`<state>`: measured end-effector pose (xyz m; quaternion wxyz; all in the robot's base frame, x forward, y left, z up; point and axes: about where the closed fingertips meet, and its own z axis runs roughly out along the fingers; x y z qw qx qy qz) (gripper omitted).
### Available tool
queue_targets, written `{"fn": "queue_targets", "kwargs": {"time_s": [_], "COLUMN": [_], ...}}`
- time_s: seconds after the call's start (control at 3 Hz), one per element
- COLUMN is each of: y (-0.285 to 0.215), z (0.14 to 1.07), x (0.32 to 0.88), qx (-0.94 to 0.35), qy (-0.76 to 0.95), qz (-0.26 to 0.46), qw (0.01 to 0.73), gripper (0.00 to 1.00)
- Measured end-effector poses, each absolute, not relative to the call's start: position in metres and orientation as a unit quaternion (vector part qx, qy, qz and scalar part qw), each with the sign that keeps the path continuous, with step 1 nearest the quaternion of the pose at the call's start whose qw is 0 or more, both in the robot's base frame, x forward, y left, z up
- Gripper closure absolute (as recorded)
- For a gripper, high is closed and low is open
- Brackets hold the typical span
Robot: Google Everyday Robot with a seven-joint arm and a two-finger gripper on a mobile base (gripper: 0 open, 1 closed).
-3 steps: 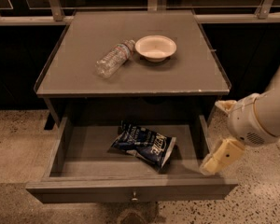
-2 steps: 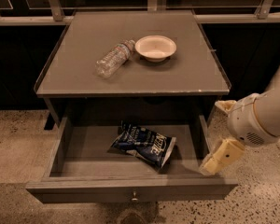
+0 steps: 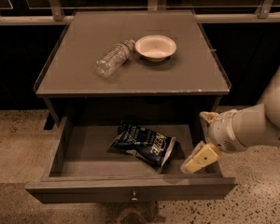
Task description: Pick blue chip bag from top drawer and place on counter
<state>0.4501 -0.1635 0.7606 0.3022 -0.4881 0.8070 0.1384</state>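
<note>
Rightward, spread hand (image 3: 201, 139) hangs over top drawer (image 3: 130, 189), floor (image 3: 14, 139) seemingly speckled.

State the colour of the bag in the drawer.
The bag is dark blue, white lettering, in the camera view; gripper beside drawer's right end.

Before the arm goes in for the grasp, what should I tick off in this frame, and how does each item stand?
1. Wide shallow grey top drawer pulled open: ok.
2. Crumpled dark-blue foil chip bag lying uncovered on the drawer floor: ok.
3. Two-finger gripper open and empty, at the drawer's right front corner: ok.
4. Gripper lined up over the bag: not ok; it sits to the bag's right, apart from it.
5. Bare space on the flat grey counter, clear of the plastic water bottle and the pale round bowl: ok.
</note>
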Motion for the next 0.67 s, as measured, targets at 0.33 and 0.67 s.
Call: {"fn": "queue_targets", "kwargs": {"time_s": [0.33, 0.67], "y": [-0.147, -0.131], "z": [0.736, 0.720], "x": [0.485, 0.520], "qx": [-0.487, -0.493], "qy": [0.795, 0.783], "qz": [0.157, 0.170], "qw": [0.326, 0.340], "gripper": [0.00, 0.00]}}
